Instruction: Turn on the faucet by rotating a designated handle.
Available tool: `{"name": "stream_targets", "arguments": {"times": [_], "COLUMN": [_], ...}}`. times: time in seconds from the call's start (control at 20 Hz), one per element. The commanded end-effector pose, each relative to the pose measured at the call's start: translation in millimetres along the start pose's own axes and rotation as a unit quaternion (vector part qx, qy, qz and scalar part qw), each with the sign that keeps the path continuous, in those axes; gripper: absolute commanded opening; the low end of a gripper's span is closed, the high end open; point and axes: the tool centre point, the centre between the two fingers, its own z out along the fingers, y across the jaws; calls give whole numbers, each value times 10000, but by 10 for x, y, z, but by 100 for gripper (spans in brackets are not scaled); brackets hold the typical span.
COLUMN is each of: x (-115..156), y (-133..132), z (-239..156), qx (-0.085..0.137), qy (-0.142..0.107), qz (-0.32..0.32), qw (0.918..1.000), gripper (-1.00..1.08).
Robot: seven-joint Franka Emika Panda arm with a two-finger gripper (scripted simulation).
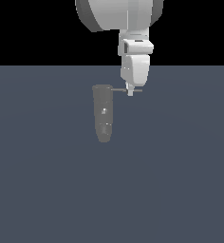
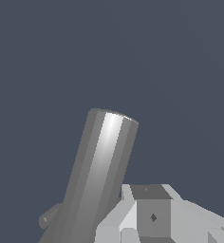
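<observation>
1. Faucet [image 1: 104,114] stands on the grey floor [image 1: 180,180], mid-scene.
2. Handle [image 1: 126,90] sticks out from its top toward the exterior view's right.
3. Gripper [image 1: 130,90] sits right at the handle, fingers overlapping the rod.
4. Can't tell whether the jaws are clamped or apart.

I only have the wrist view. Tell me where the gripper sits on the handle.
Observer: In the exterior view, the gripper tip meets the handle about midway along the rod.
Operator: Give me the handle's direction.
Observer: It projects from the top of the faucet toward the exterior view's right.
Operator: Report the gripper's posture.
Observer: It hangs nearly vertical over the rod, apart from the faucet column.
</observation>
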Motion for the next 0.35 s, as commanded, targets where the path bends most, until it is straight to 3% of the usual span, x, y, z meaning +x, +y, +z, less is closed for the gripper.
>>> {"name": "stream_targets", "arguments": {"times": [0.0,0.3], "x": [222,337], "y": [-19,-107], "z": [-1,-3], "qx": [6,6], "qy": [30,32], "qz": [139,157], "qw": [9999,9999], "gripper": [-100,-100]}}
